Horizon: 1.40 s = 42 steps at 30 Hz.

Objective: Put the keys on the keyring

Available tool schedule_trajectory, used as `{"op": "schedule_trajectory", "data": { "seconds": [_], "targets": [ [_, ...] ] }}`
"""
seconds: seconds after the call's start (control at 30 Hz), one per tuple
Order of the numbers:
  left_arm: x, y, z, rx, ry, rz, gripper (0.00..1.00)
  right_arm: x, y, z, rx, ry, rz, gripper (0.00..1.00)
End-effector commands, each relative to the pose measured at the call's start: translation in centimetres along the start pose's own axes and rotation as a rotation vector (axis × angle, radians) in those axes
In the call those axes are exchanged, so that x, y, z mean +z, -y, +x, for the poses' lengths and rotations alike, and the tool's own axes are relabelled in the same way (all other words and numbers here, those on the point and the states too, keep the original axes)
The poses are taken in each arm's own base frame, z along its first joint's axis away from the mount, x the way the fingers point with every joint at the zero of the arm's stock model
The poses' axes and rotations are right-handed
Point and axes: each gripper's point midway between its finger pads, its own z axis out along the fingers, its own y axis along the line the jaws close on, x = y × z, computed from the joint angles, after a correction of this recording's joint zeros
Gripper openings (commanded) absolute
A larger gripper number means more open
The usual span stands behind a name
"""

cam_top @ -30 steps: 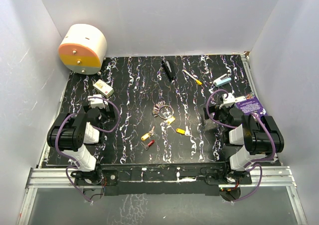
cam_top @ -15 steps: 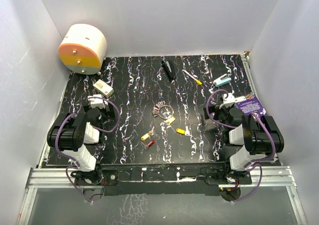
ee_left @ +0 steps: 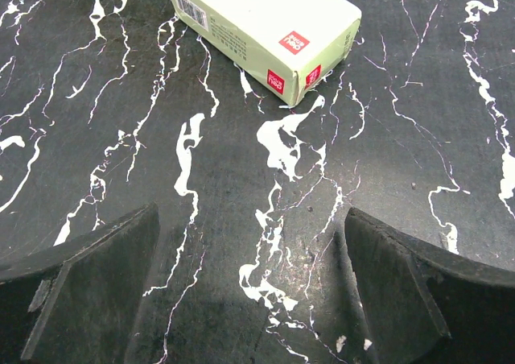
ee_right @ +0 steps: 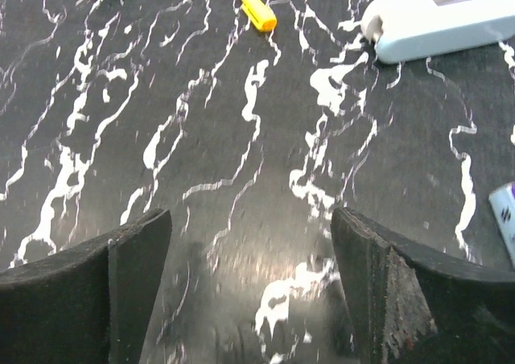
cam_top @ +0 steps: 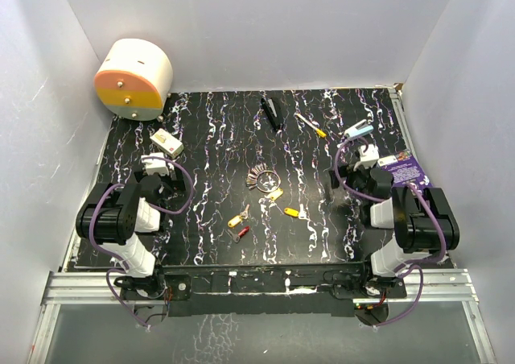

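The left gripper (ee_left: pixel 251 223) is seen with its jaws spread wide and nothing held, over the black marbled table (cam_top: pixel 209 138), with a pale green box (ee_left: pixel 265 26) lying just ahead. The right gripper (ee_right: pixel 251 219) is likewise spread wide and empty, a yellow-tipped stick (ee_right: pixel 256 10) and a white clip-like object (ee_right: pixel 438 18) lying beyond it. The keyring (cam_top: pixel 263 177) is found near the table's middle, between the arms, and the keys (cam_top: pixel 235 220) are scattered loose on its near side
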Motion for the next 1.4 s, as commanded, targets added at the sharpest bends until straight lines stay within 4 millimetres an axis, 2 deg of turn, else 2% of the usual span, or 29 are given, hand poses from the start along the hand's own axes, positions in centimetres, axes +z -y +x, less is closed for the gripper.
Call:
{"op": "schedule_trajectory", "data": {
  "seconds": [0.0, 0.17, 0.23, 0.37, 0.43, 0.5, 0.6, 0.7, 0.77, 0.83, 0.9, 0.93, 1.03, 1.17, 1.3, 1.37],
  "targets": [
    [0.5, 0.0, -1.3, -0.007, 0.039, 0.001, 0.97, 2.9, 0.2, -6.2, -0.027, 0.033, -0.032, 0.84],
    [0.5, 0.0, -1.3, -0.006, 0.039, 0.001, 0.97, 2.4, -1.3, -10.1, -0.040, 0.104, -0.021, 0.81],
    [0.6, 0.0, -1.2, -0.008, 0.037, 0.003, 0.97, 2.2, -2.8, -11.7, -0.056, 0.115, -0.020, 0.77],
    [0.6, 0.0, -1.3, -0.008, 0.036, 0.007, 0.97, 1.2, -5.2, -15.2, -0.147, 0.167, -0.015, 0.77],
    [0.5, 0.1, -1.3, -0.007, 0.041, 0.015, 0.96, 0.9, -6.1, -15.8, -0.068, 0.146, -0.039, 0.78],
    [0.3, 0.7, -1.4, 0.010, 0.050, 0.054, 0.94, 1.0, -7.1, -15.1, 0.009, 0.079, -0.060, 0.76],
    [0.1, 1.8, -1.7, 0.040, 0.053, 0.126, 0.90, 0.6, -8.6, -11.9, 0.066, -0.056, -0.091, 0.71],
    [0.4, 2.4, -2.9, 0.076, 0.024, 0.163, 0.86, -0.2, -9.6, -9.0, 0.128, -0.169, -0.080, 0.68],
    [0.4, 4.8, -4.2, 0.129, -0.019, 0.300, 0.77, -0.8, -10.9, -7.5, 0.168, -0.226, -0.119, 0.66],
    [0.3, 6.4, -6.8, 0.141, 0.021, 0.368, 0.75, -1.4, -12.3, -6.3, 0.189, -0.262, -0.157, 0.65],
    [1.2, 8.2, -8.8, 0.130, 0.004, 0.437, 0.75, -1.8, -12.8, -5.4, 0.202, -0.290, -0.164, 0.65],
    [1.5, 9.5, -8.8, 0.106, -0.049, 0.495, 0.75, -2.0, -12.9, -5.1, 0.202, -0.296, -0.165, 0.65],
    [1.3, 14.3, -11.1, 0.074, -0.089, 0.703, 0.73, -2.4, -12.4, -4.8, 0.204, -0.301, -0.138, 0.65],
    [0.8, 19.5, -13.9, 0.132, -0.185, 0.909, 0.73, -2.9, -12.1, -5.0, 0.202, -0.292, -0.122, 0.65],
    [-1.3, 23.2, -18.0, 0.333, 0.040, 1.079, 0.76, -3.2, -12.4, -4.1, 0.245, -0.320, -0.124, 0.65],
    [-2.7, 25.2, -18.3, 0.363, 0.131, 1.164, 0.77, -3.4, -12.8, -4.1, 0.277, -0.319, -0.134, 0.65]
  ]
}}
